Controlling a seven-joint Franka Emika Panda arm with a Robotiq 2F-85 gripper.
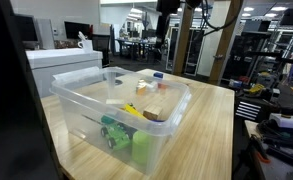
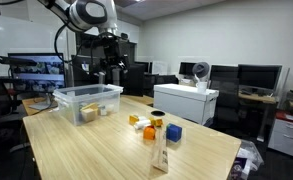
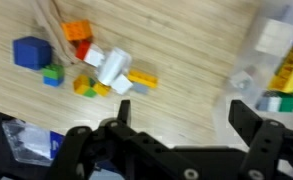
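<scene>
Hanging wide open and empty above the table (image 3: 186,40), the gripper (image 3: 178,125) holds nothing. Just beyond it lie loose toy blocks (image 3: 106,68). They look light, rigid and smooth, so flat opposite faces seem the best hold. Farther left in an exterior view stands the clear bin (image 2: 74,98), whose thin rim is the edge to mind. Bare wood surrounds the pile.

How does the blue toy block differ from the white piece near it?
The blue toy block is square-edged; the white plastic piece looks rounded and lies slanted. The blue block sits at the pile's edge; the white piece lies mid-pile beside yellow bricks. Both rest on the wooden table, clear of the gripper.
</scene>
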